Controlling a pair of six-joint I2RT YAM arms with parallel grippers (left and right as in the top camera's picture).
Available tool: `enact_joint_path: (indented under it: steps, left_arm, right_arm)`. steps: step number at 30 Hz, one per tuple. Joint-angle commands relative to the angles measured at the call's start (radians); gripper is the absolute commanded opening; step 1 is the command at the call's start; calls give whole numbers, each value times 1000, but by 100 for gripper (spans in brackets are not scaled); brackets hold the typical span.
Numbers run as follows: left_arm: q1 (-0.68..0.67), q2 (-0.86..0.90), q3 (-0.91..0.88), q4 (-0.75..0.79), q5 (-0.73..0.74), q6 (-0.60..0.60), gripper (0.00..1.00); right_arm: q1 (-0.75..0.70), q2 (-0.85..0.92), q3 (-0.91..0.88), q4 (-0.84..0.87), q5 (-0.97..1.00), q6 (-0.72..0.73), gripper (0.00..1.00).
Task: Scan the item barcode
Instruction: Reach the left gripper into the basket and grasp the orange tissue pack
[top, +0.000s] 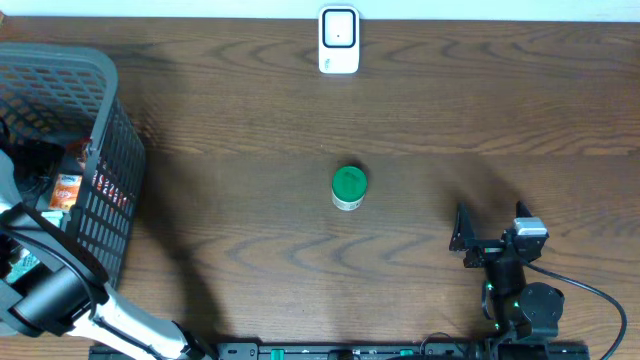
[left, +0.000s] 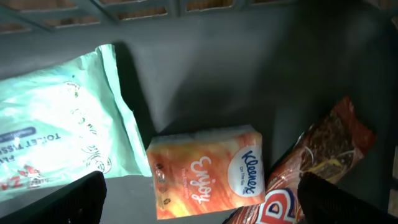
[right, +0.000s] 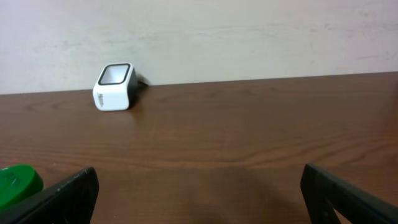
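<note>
The left gripper (left: 202, 208) hangs inside the grey plastic basket (top: 110, 150) with its jaws spread wide and nothing between them. Only the 2 dark fingertips (left: 62, 202) show, at the bottom corners of the wrist view. Just below it a Kleenex tissue pack (left: 208, 171) lies flat, orange printed face up. Its long axis runs across the frame with a slight tilt, and the logo is at the right end. No barcode shows on that face.

2 more packs share the basket floor. A mint-green soft pack (left: 56, 137) lies to the left, its lettering too cut off to read whole. A red-brown snack bag (left: 326, 155) lies to the right, running out of frame. From overhead the mesh wall and the left arm (top: 50, 290) hide most of the contents.

The right gripper (top: 490, 228) is also wide open and empty, raised well above the wooden table (top: 250, 110) at the near right. A green-lidded jar (top: 347, 187) stands upright at mid-table with its lid up and its label not legible. The white barcode scanner (top: 339, 40) sits at the far edge, well apart from the jar.
</note>
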Motion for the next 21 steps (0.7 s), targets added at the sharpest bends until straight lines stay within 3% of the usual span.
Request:
enact_joint_path:
  steps: [1,5,21]
  left_arm:
    - [2,13,0,0,-17,-103,99]
    - [2,14,-10,1,-17,-157,99]
    - [2,30,-12,22,-32,-152,99]
  right_arm:
    - [4,-4,-1,-3,1,13,99]
    - [4,-4,-1,-3,1,13,99]
    - [4,-4,-1,-3,1,13,99]
